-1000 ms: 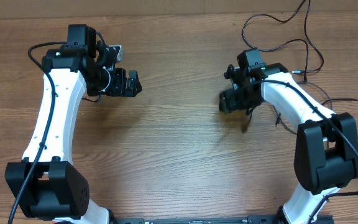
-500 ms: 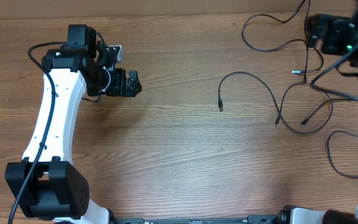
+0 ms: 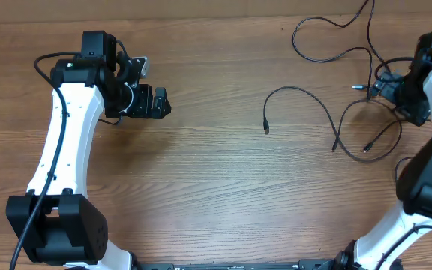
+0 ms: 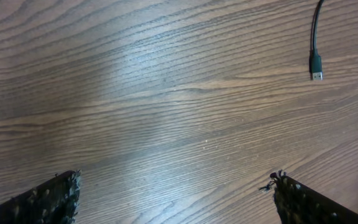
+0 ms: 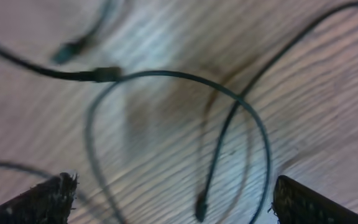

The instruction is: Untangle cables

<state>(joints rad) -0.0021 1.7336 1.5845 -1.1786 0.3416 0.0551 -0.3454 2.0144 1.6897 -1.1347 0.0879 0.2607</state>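
One thin black cable (image 3: 300, 91) arches from a plug (image 3: 266, 129) mid-table into the crossing loop at the right. That plug (image 4: 316, 65) shows at the top right of the left wrist view. More cables (image 3: 334, 54) loop and cross at the far right, some under my right arm. My left gripper (image 3: 162, 102) hovers open over bare wood at the left, well away from them; its jaws (image 4: 176, 199) hold nothing. My right gripper (image 3: 386, 88) is open above the crossing cables. A blurred cable loop (image 5: 253, 118) lies between its fingers (image 5: 176, 202), untouched.
The wooden table (image 3: 216, 195) fills the view. Thicker black wires run along both white arms. Another cable loop (image 3: 415, 196) lies near the right arm's base (image 3: 426, 180). The table's far edge runs along the top.
My right arm swung from mid-table out to the far right, leaving one cable's plug end lying in the middle, and its jaws finished opening. The left arm stayed still.
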